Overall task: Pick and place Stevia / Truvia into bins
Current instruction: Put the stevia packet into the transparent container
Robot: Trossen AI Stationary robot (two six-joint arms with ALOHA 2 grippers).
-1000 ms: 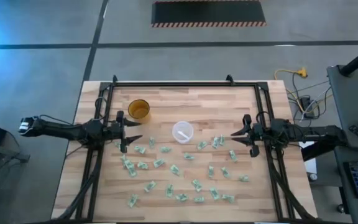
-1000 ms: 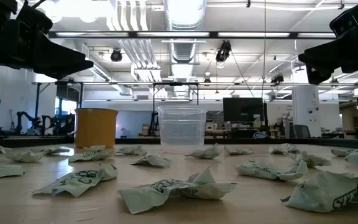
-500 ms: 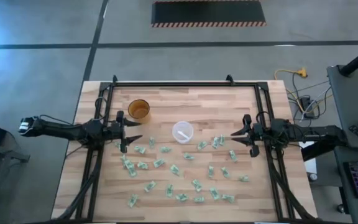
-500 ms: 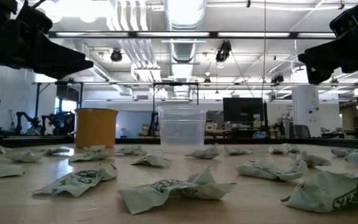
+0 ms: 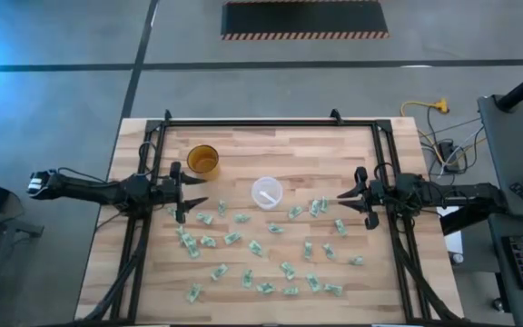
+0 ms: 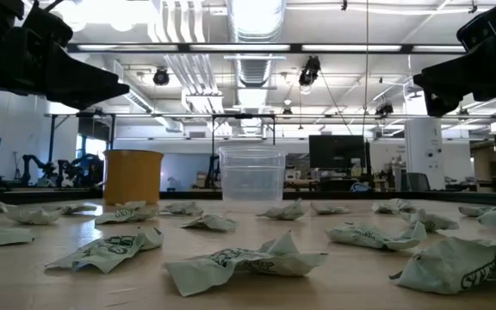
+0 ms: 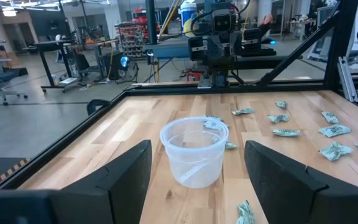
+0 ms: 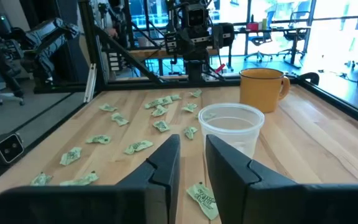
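Writing: dark print is seen on the sachets (image 6: pixel 231 263) in the low view, but it cannot be read.
Sachets: scattered on the table (image 5: pixel 334 150), mostly on its near half, beside and in front of the clear cup (image 5: pixel 266 193).
Clear cup: upright near the table centre; a white strip inside is shown only from above and by the left wrist.
Amber cup (image 5: pixel 202 161): a handle is shown only in the right wrist view.
Left gripper (image 5: pixel 192 192): spread wide, nothing held, at the left edge.
Right gripper (image 5: pixel 345 199): narrowly parted, empty, at the right edge.

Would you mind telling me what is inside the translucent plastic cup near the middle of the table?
The translucent cup already holds a thin white strip lying slanted against its wall. The view from above shows nothing else on the bottom.
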